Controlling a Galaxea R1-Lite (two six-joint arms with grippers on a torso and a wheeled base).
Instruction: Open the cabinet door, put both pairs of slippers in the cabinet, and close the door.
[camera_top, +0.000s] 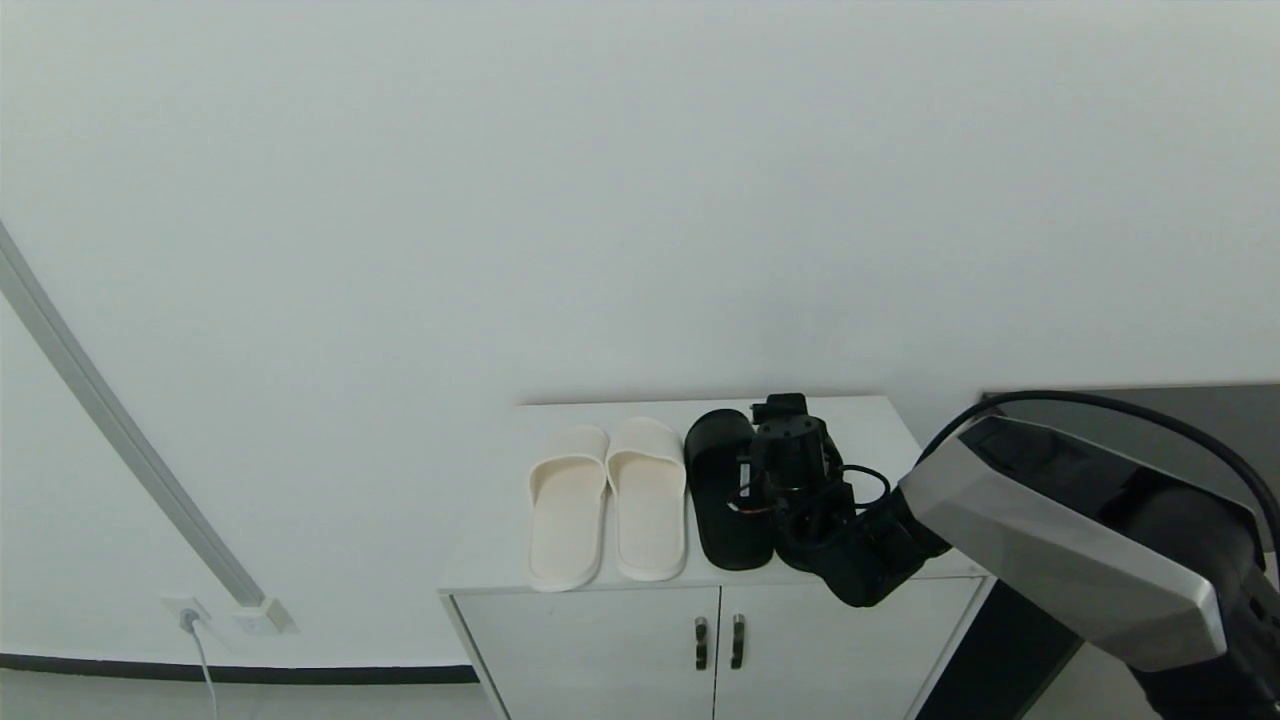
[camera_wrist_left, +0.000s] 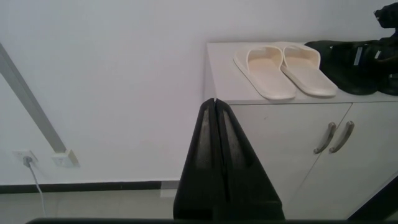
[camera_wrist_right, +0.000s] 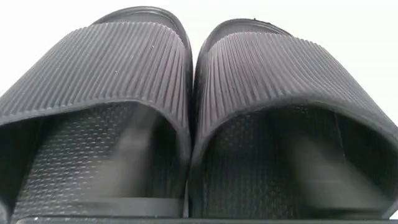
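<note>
Opening of your right gripper (camera_top: 785, 428) over the black slippers (camera_top: 720, 490) is wide, whether narrowing is unreadable, left gripper (camera_wrist_left: 215, 111) closed empty; catch both adjoining straps in one pinch.

The black slippers (camera_wrist_right: 124, 74) are noted as matt and rubbery, with ribbed straps and dimpled footbeds. The cream slippers (camera_top: 648, 500) are seen smooth and matt. The cabinet (camera_top: 590, 640) is finished smooth white; its handles (camera_top: 701, 642) are judged metallic.
</note>
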